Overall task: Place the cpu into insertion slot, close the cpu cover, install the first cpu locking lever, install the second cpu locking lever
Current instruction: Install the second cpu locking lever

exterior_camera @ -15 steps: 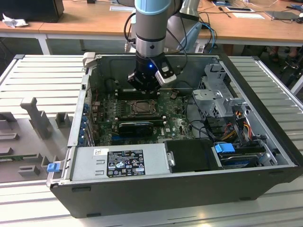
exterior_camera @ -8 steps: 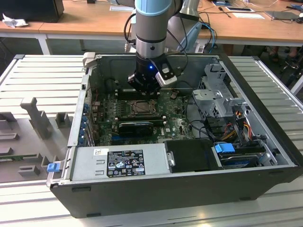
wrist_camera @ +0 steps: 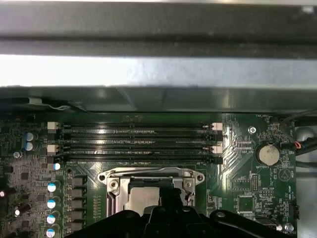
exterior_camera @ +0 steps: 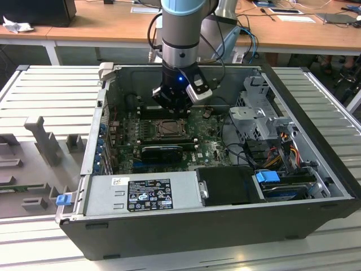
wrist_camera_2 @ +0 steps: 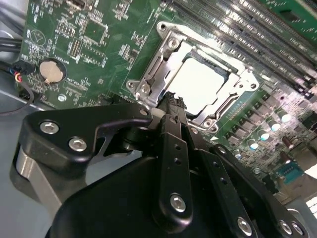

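Note:
The cpu [wrist_camera_2: 200, 84] shows its pale silver top inside the insertion slot [wrist_camera_2: 143, 88] on the green motherboard. The metal cpu cover [wrist_camera_2: 166, 52] lies flat around it, the chip showing through its window. My gripper [wrist_camera_2: 171, 101] is shut with nothing between its black fingers. Its tips hang just above the socket's edge, near one corner. In the first wrist view the gripper [wrist_camera: 171, 194] hides part of the cpu [wrist_camera: 141, 198] and the cover [wrist_camera: 148, 175]. From the exterior view the gripper [exterior_camera: 172, 104] hovers directly over the insertion slot [exterior_camera: 168, 129]. How the locking levers stand I cannot tell.
Long black memory slots [wrist_camera: 138, 141] run beside the socket, with a coin battery [wrist_camera: 268, 154] further along the board. A black expansion card [exterior_camera: 162, 151], the power supply [exterior_camera: 141, 195], a drive cage [exterior_camera: 262, 107] and loose cables [exterior_camera: 282, 147] crowd the open case.

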